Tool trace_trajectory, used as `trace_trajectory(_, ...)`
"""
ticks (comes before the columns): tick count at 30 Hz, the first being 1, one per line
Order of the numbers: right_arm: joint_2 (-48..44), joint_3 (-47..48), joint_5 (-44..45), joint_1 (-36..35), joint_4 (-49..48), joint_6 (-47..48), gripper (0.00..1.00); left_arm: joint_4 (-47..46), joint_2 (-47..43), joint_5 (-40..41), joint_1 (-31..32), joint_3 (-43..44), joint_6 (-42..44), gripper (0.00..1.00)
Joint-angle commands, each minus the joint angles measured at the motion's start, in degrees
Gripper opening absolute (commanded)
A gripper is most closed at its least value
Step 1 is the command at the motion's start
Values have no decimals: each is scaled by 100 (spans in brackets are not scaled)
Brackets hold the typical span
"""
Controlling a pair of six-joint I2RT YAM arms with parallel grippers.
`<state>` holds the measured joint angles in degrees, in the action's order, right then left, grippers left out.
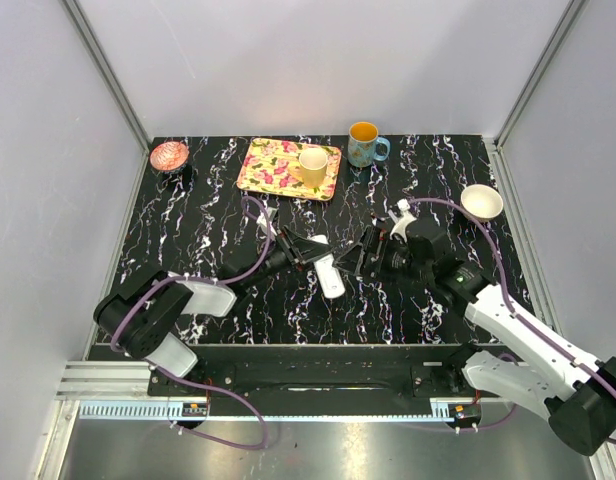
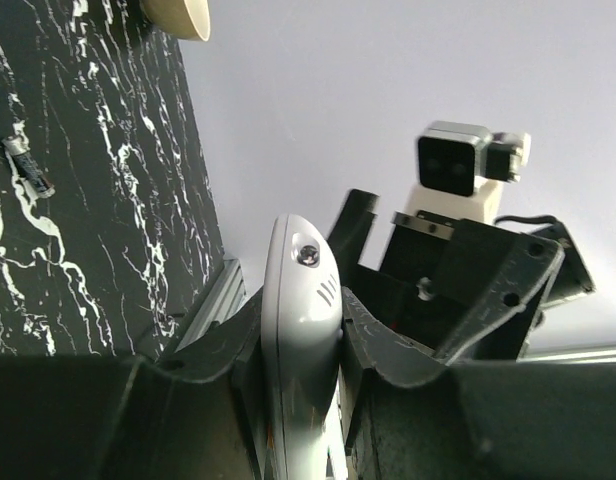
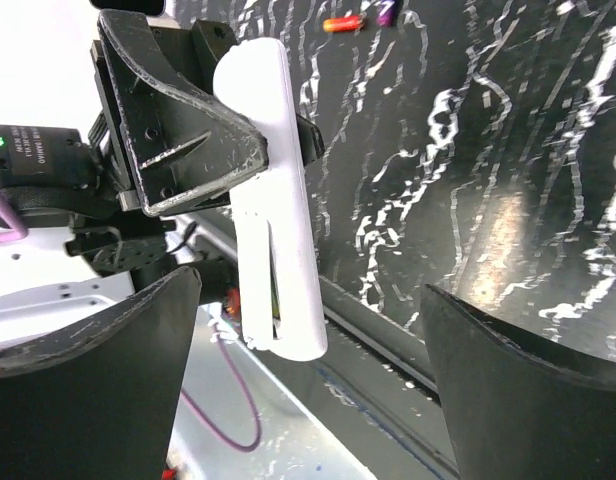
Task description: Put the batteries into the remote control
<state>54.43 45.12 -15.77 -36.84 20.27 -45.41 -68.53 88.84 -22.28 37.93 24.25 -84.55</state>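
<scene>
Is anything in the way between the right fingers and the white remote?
Nothing visible. The remote, clamped in the left fingers, hangs in clear view ahead of the open right fingers, with the left gripper and arm and the table behind it.

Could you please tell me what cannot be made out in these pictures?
- The remote control recess, right wrist view: seen edge-on, contents unclear.
- Its lower end, left wrist view: cut off by the bottom edge.
- Purple item, right wrist view: cut off by the top edge.

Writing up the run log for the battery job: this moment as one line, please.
left gripper: shut on remote | right gripper: open, holding nothing, facing remote | orange battery, dark battery: on table
</scene>
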Motion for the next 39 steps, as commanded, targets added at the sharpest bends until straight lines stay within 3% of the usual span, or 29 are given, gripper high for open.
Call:
trace_trajectory(1, 84, -354, -1006, 116, -1507, -609, 100, -433, -323, -171, 4, -43, -88, 0)
trace_trajectory(14, 384, -592, -1683, 186, -2256, -610, 94, -538, -525, -145, 4, 18, -245, 0)
trace_trajectory(39, 805, -1067, -2501, 414, -3249, -1146, 66, -494, -833, -136, 21, -69, -325, 0)
